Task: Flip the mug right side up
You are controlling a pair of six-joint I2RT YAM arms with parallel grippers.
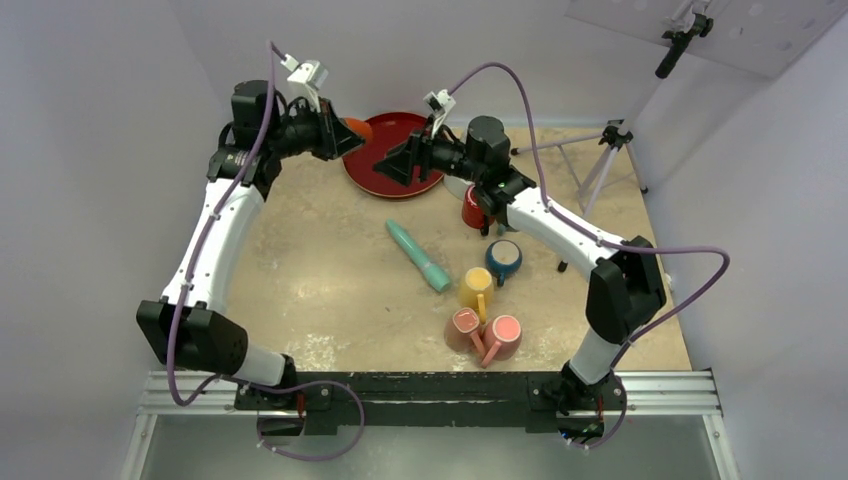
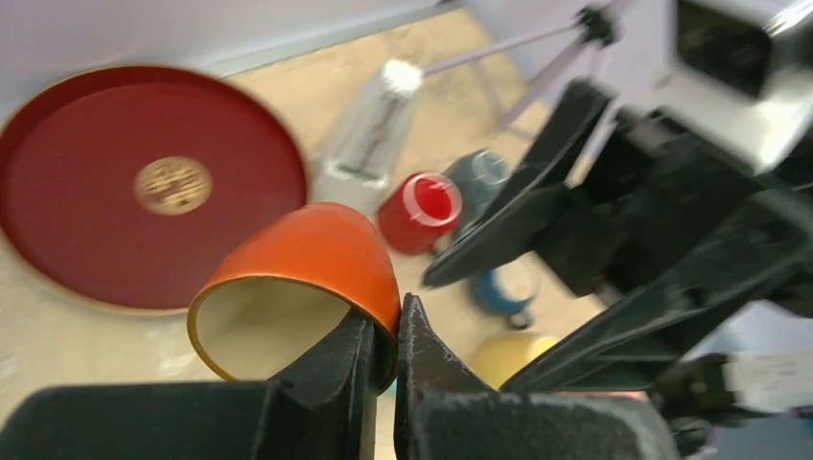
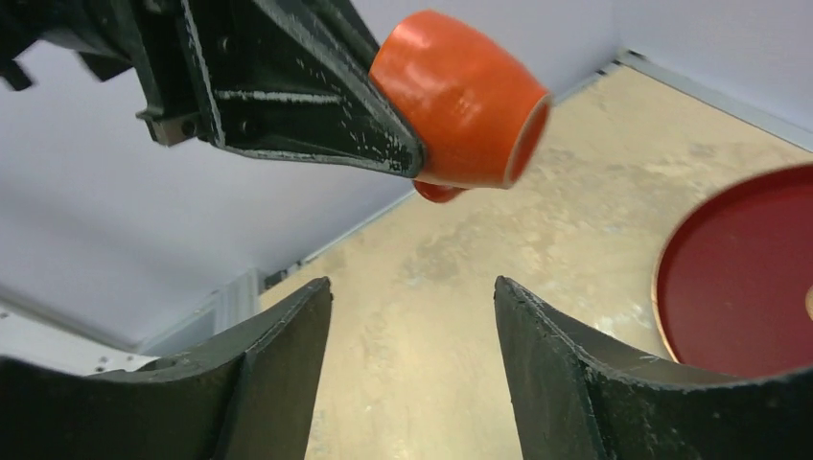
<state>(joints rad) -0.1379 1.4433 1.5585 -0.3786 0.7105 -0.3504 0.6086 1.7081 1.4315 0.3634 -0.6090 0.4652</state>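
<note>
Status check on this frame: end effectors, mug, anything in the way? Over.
Left end effector shut on rim of orange mug. Mug aloft, tipped sideways, not yet upright. Right end effector open, facing the mug, not touching. Nothing between them.

Both arms pair white link shells (image 1: pixel 215 240) with black joint housings (image 1: pixel 625 285); a purple cable (image 1: pixel 690 250) trails each. Black tapered fingers (image 3: pixel 307 105) carry pale scuffs.

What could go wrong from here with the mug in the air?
1. The left gripper pinches the mug only by its wall at the rim, in mid-air, so it may slip and drop during the turn.
2. The open right gripper sits close, facing the mug; the two grippers could collide.
</note>
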